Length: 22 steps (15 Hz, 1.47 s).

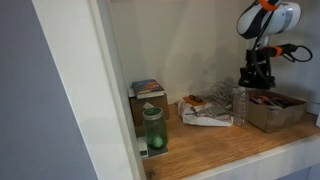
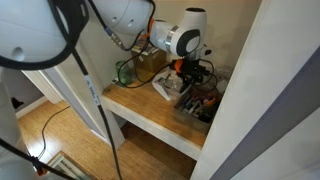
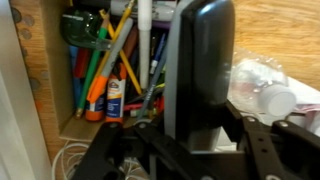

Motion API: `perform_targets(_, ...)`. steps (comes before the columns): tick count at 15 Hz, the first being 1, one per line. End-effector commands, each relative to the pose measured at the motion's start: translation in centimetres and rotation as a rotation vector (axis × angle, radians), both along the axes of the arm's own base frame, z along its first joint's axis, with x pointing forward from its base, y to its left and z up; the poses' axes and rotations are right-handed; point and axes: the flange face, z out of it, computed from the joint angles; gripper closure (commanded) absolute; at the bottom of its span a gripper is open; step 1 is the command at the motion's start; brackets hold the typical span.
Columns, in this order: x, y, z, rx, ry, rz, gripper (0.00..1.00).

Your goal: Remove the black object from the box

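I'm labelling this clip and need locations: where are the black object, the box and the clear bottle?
black object (image 3: 200, 70), wrist view, middle of its glossy face.
box (image 1: 270, 118), in an exterior view, its front wall.
clear bottle (image 1: 240, 108), in an exterior view, mid-body.

Black object: smooth, glossy plastic (a pale sheen runs down its face). Box: matt brown cardboard, coarse-grained. Bottle: clear, crinkled plastic. Tabletop: light wood, smooth, low sheen.

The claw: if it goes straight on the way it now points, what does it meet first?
Probably the box: in the wrist view the black object is already held between the claw's fingers, above the box. Depth is unclear.
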Motion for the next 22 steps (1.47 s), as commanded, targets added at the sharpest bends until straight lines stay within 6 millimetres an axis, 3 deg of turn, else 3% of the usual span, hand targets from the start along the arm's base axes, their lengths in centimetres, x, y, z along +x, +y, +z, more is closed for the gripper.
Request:
perform_targets(1, -2.7, 3.9, 2.1, 0.051, -0.029, 0.047, 0.74)
perform_targets(8, -3.9, 9.9, 5.5, 0.009, -0.194, 0.118, 0.74)
perform_targets(15, -3.4, 15.3, 5.7, 0.07, -0.18, 0.107, 0.74)
perform_targets(16, -3.2, 14.4, 5.4, 0.037, -0.179, 0.131, 0.49)
perform_targets(22, -3.1, 15.2, 5.4, 0.049, -0.179, 0.124, 0.49)
